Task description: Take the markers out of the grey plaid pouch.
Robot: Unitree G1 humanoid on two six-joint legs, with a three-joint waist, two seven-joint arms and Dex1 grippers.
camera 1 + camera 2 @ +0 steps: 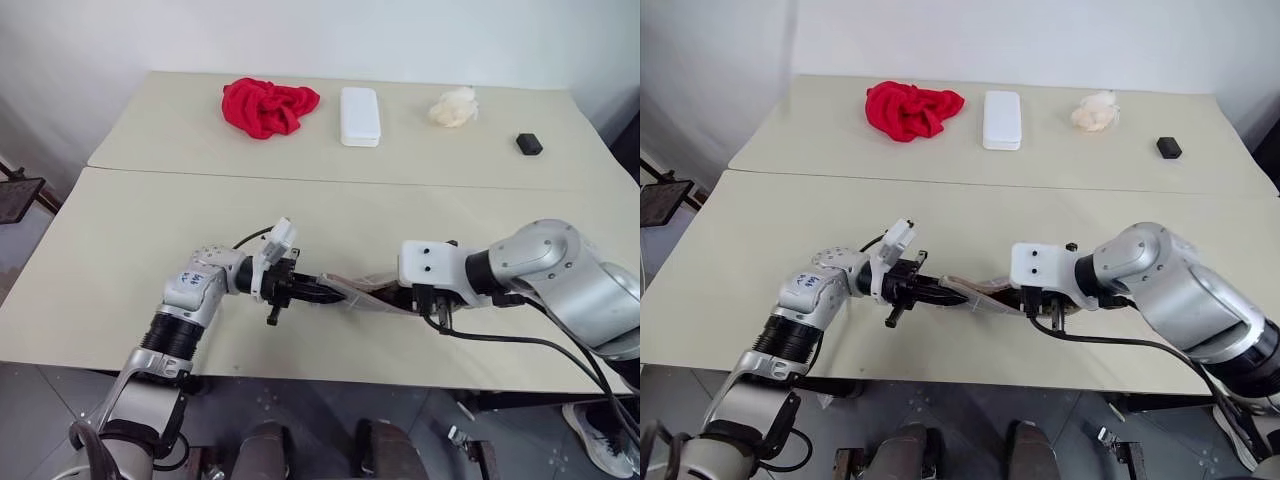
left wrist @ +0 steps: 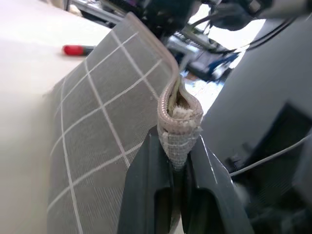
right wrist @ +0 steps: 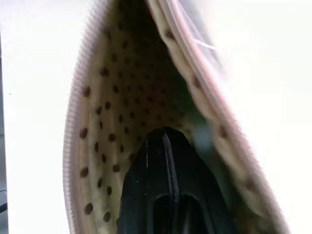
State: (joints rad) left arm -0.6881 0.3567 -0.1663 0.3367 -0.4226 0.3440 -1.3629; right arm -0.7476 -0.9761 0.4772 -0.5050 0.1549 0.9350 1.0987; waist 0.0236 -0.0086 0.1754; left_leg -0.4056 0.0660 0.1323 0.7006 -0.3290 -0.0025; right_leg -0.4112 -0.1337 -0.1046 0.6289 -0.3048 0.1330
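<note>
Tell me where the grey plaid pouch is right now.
In the left eye view the grey plaid pouch is at the table's near edge, centre, between the left gripper, clamped on one end, and the right gripper, inside its open mouth.

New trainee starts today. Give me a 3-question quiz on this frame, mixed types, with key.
1. True or false: the left pincer is clamped on the end of the grey plaid pouch.
2. Where are the right pincer's fingers: A) on the red cloth, B) inside the pouch's dotted lining, C) on the white case?
3. Fill in: a red ___ lies on the table past the pouch.

Key: 1 true; 2 B; 3 marker.
</note>
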